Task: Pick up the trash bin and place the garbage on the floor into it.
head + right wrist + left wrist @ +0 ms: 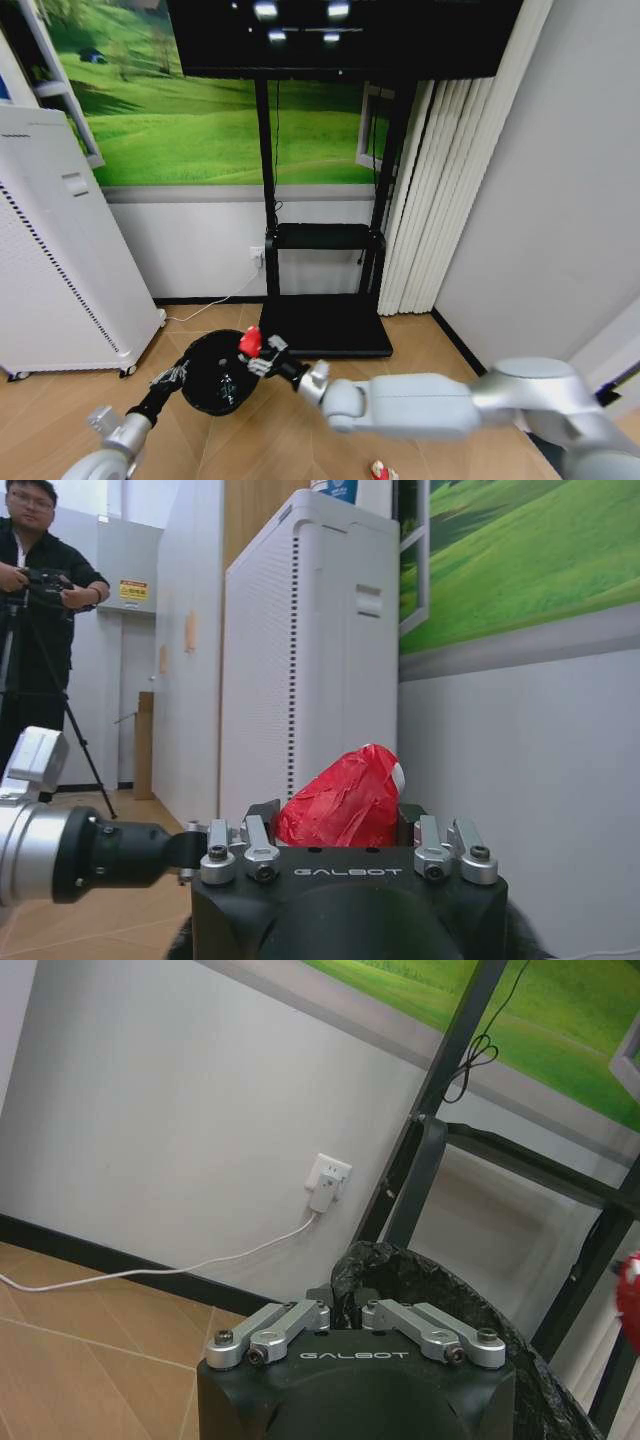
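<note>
"GALBOT" printed white on both wrist housings. Left gripper (345, 1312) clamped on rim of black trash bin (212, 372), bin lined with black bag, held off wood floor (260, 440) near front-left corner of black TV stand base (325, 328). Right gripper (340, 825) over bin's far rim, fingers closed on red wrapper (250, 343). Right wrist view adds white patch on wrapper, white perforated cabinet (300, 660) behind. Head view alone shows second red-and-white piece (380, 470) on floor under right arm. Left wrist view: white wall plug (326, 1184), cable.
</note>
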{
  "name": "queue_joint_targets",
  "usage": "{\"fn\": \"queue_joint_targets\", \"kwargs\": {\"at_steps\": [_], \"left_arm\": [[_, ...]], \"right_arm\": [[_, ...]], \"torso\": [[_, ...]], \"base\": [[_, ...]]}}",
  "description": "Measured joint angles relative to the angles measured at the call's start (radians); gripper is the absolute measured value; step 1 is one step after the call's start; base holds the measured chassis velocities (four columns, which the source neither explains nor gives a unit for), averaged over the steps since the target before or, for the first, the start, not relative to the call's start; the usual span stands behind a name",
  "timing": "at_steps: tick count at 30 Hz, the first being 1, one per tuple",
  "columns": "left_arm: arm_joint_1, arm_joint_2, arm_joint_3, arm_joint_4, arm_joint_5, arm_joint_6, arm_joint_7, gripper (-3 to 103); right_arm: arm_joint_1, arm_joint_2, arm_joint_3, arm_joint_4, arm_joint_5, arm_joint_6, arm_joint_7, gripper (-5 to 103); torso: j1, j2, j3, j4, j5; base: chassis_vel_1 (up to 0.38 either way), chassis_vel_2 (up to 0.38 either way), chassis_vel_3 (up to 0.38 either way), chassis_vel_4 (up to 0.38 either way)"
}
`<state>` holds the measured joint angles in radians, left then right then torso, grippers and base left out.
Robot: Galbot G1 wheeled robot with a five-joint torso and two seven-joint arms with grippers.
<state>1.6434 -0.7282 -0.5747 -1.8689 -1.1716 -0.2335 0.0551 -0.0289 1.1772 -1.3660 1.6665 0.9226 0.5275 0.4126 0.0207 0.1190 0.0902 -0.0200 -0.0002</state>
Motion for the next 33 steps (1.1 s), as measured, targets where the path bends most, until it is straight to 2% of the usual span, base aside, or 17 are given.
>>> {"fn": "queue_joint_targets", "kwargs": {"at_steps": [5,6,8,9,10,15,16,21,23,24,26,27,29,30,31,32,33], "left_arm": [[0.017,-0.009,-0.009,-0.022,0.004,0.001,0.000,8],[0.022,-0.012,-0.013,-0.026,0.004,0.001,0.000,8],[0.023,-0.013,-0.014,-0.028,0.004,0.001,0.000,8],[0.024,-0.017,-0.015,-0.029,0.004,0.001,0.000,8],[0.025,-0.021,-0.016,-0.033,0.004,0.001,0.000,8],[0.033,-0.030,-0.016,-0.046,0.009,0.002,0.001,8],[0.035,-0.035,-0.014,-0.049,0.014,0.002,0.001,8],[0.046,-0.039,-0.017,-0.046,0.024,0.002,0.000,8],[0.079,-0.044,-0.039,-0.030,0.037,-0.006,0.005,8],[0.079,-0.044,-0.039,-0.030,0.037,-0.006,0.005,8],[0.118,-0.059,-0.057,-0.008,0.052,-0.021,0.016,8],[0.118,-0.059,-0.057,-0.008,0.052,-0.021,0.016,8],[0.135,-0.083,-0.060,0.016,0.070,-0.034,0.027,8],[0.135,-0.083,-0.060,0.016,0.070,-0.034,0.027,8],[0.146,-0.096,-0.060,0.026,0.078,-0.037,0.034,8],[0.146,-0.096,-0.060,0.026,0.078,-0.037,0.034,8],[0.149,-0.104,-0.060,0.033,0.085,-0.038,0.038,8]], "right_arm": [[-0.001,0.071,-0.025,-0.028,0.011,-0.033,0.051,59],[-0.003,0.085,-0.027,-0.031,0.017,-0.045,0.063,56],[-0.003,0.095,-0.029,-0.033,0.022,-0.053,0.071,61],[-0.005,0.103,-0.032,-0.036,0.024,-0.059,0.080,71],[-0.008,0.107,-0.033,-0.045,0.024,-0.062,0.087,77],[-0.014,0.103,-0.031,-0.059,0.019,-0.063,0.091,88],[-0.017,0.089,-0.027,-0.053,0.019,-0.063,0.096,97],[-0.027,0.053,0.007,-0.033,0.019,-0.065,0.109,100],[-0.028,-0.027,0.054,-0.032,0.017,-0.065,0.108,100],[-0.028,-0.027,0.054,-0.032,0.017,-0.065,0.108,100],[-0.045,-0.161,0.104,-0.035,0.005,-0.070,0.101,100],[-0.045,-0.161,0.104,-0.035,0.005,-0.070,0.101,100],[-0.079,-0.314,0.134,-0.037,-0.036,-0.094,0.086,100],[-0.079,-0.314,0.134,-0.037,-0.036,-0.094,0.086,100],[-0.091,-0.397,0.131,-0.038,-0.056,-0.105,0.062,100],[-0.091,-0.397,0.131,-0.038,-0.056,-0.105,0.062,100],[-0.096,-0.460,0.119,-0.041,-0.076,-0.106,0.047,100]], "torso": [[0.000,0.000,0.000,0.0001,-0.0001],[0.000,0.000,0.000,0.0000,0.0000],[0.000,0.000,0.000,-0.0001,0.0000],[0.000,0.000,0.000,-0.0001,0.0000],[0.000,0.000,0.000,-0.0001,0.0000],[0.000,0.000,0.000,-0.0001,0.0001],[0.000,0.000,0.000,-0.0002,0.0001],[0.000,0.000,0.000,-0.0002,0.0003],[0.000,0.000,0.000,0.0000,0.0004],[0.000,0.000,0.000,0.0000,0.0004],[0.000,0.000,0.000,0.0001,0.0007],[0.000,0.000,0.000,0.0001,0.0007],[0.000,0.000,0.000,-0.0006,0.0007],[0.000,0.000,0.000,-0.0006,0.0007],[0.000,0.000,0.000,-0.0006,0.0012],[0.000,0.000,0.000,-0.0006,0.0012],[0.000,0.000,0.000,-0.0002,0.0010]], "base": [[0.000,0.000,0.000,0.000],[0.000,0.000,0.000,0.000],[0.000,0.000,0.000,0.000],[0.000,0.000,0.000,0.000],[0.000,0.000,0.000,0.000],[0.000,0.000,0.000,0.000],[0.000,0.000,0.000,0.000],[0.000,0.000,0.000,0.000],[0.000,0.000,0.000,0.000],[0.000,0.000,0.000,0.000],[0.000,0.000,0.000,0.000],[0.000,0.000,0.000,0.000],[0.000,0.000,0.000,0.000],[0.000,0.000,0.000,0.000],[0.000,0.000,0.000,0.000],[0.000,0.000,0.000,0.000],[0.000,0.000,0.000,0.000]]}}
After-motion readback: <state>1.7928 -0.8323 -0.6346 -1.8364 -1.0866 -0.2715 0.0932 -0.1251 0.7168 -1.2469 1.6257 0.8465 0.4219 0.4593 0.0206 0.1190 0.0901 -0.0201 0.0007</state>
